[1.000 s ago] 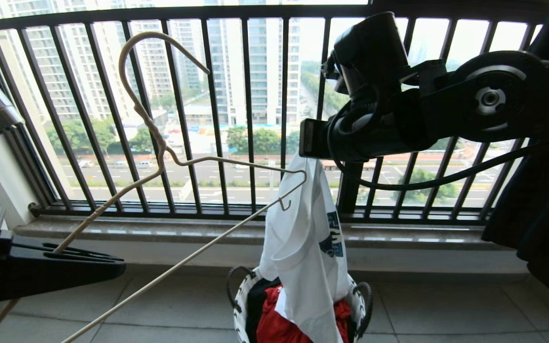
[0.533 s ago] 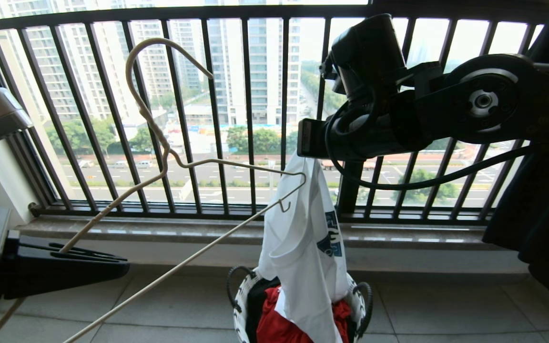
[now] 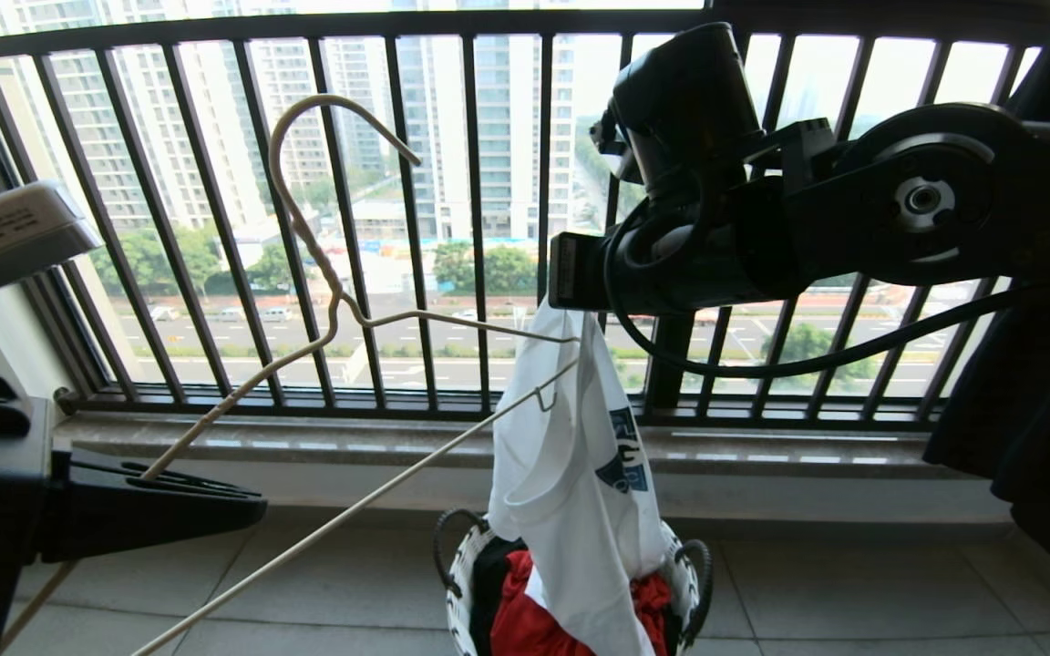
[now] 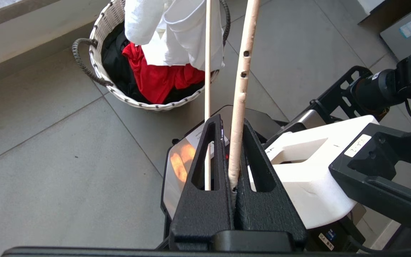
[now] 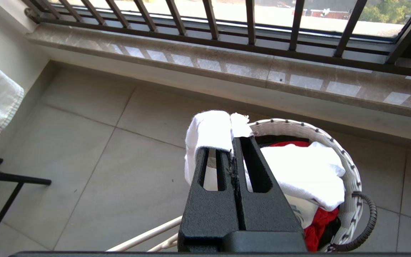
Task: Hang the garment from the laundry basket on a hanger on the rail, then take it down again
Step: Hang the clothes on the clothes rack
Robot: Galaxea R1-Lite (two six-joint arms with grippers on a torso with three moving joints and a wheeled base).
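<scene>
L gripper [image 4: 234, 178]: your fingers clamped on hanger [image 3: 334, 301] arm, hook up past fingertips.
R gripper [image 5: 234, 150]: fingers pinched on T-shirt [image 3: 571, 474], hanging below into laundry basket [image 3: 457, 583].

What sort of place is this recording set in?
Probably a high-rise flat's enclosed balcony used for laundry: a dark barred railing overlooking towers and a road, a tiled floor, and a basket of clothes.
</scene>
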